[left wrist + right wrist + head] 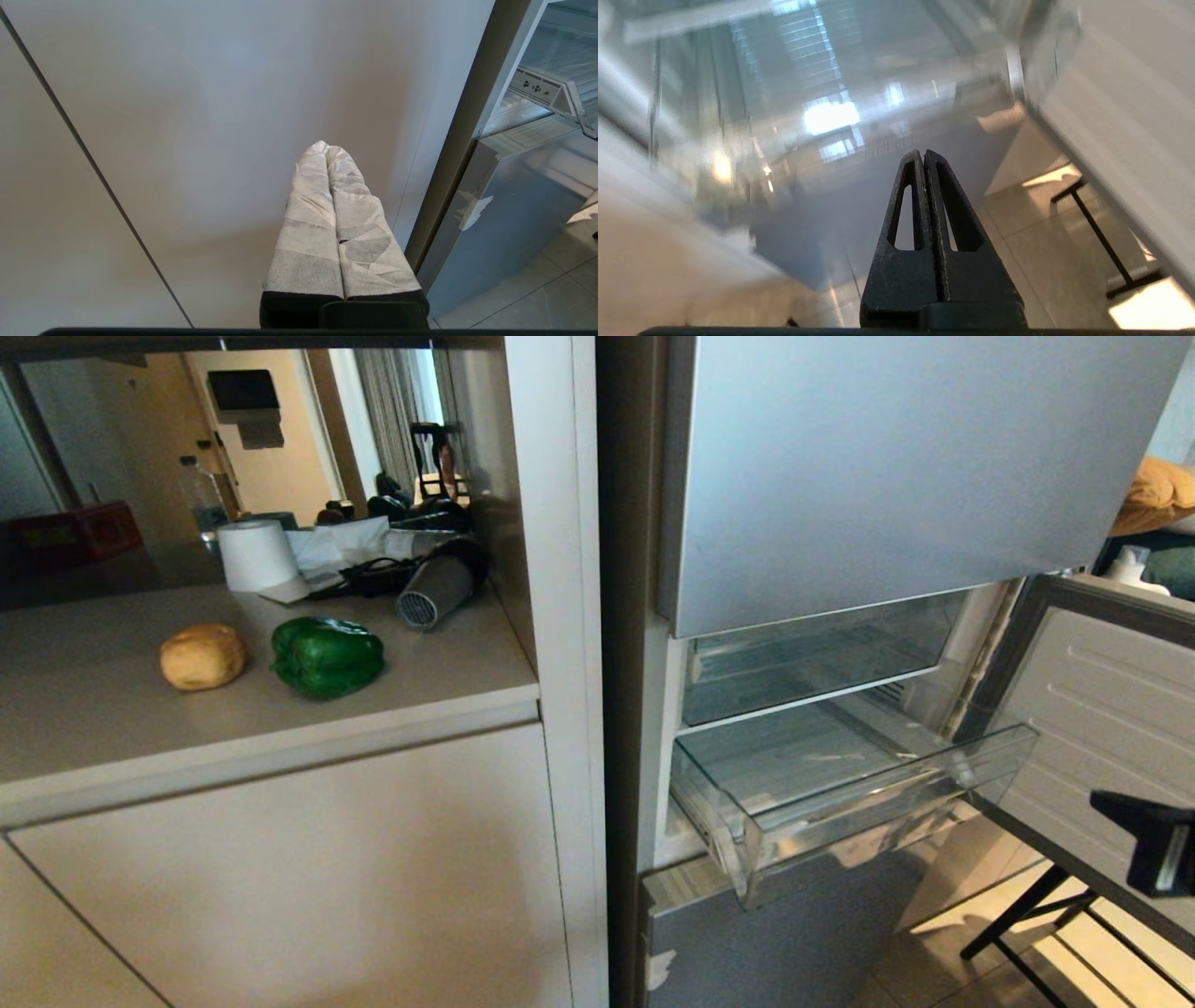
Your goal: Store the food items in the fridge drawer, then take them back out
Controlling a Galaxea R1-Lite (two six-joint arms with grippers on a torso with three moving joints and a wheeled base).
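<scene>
On counter: potato beside bell pepper

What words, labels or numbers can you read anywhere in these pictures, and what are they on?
None can be read.
Red box at the back of the counter: any print is too dark and small.
Water bottle: label too small.
Drawer rail in the fridge: a few dark marks, too small to make out.
</scene>
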